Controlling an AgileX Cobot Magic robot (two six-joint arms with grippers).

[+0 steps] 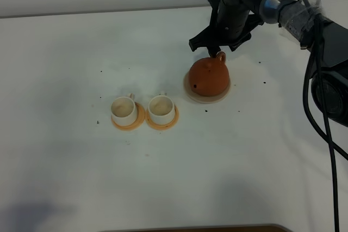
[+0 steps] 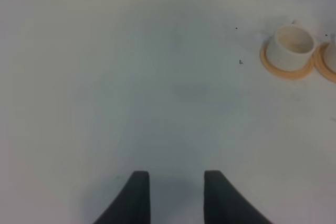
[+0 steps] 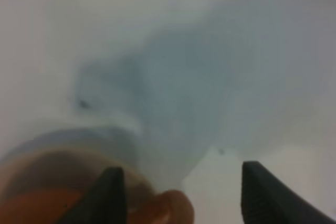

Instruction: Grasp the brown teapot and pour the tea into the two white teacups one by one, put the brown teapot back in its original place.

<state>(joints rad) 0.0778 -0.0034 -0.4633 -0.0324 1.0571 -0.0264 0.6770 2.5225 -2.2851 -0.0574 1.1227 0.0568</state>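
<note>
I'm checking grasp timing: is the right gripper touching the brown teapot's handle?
Cannot tell. In the right wrist view the right gripper is open, its fingers either side of the handle of the brown teapot, but blur hides any gap at the nearer finger.

The brown teapot (image 1: 208, 77) looks like unglazed clay, matt and faintly grainy, while the two white teacups (image 1: 124, 110) (image 1: 161, 108) show a smooth ceramic face with a soft sheen. My right fingers (image 3: 105, 199) are dull black plastic. The table (image 1: 76, 63) is matt white with a few dark specks, and the collar (image 1: 274, 1) on my arm is bright metal.
</note>
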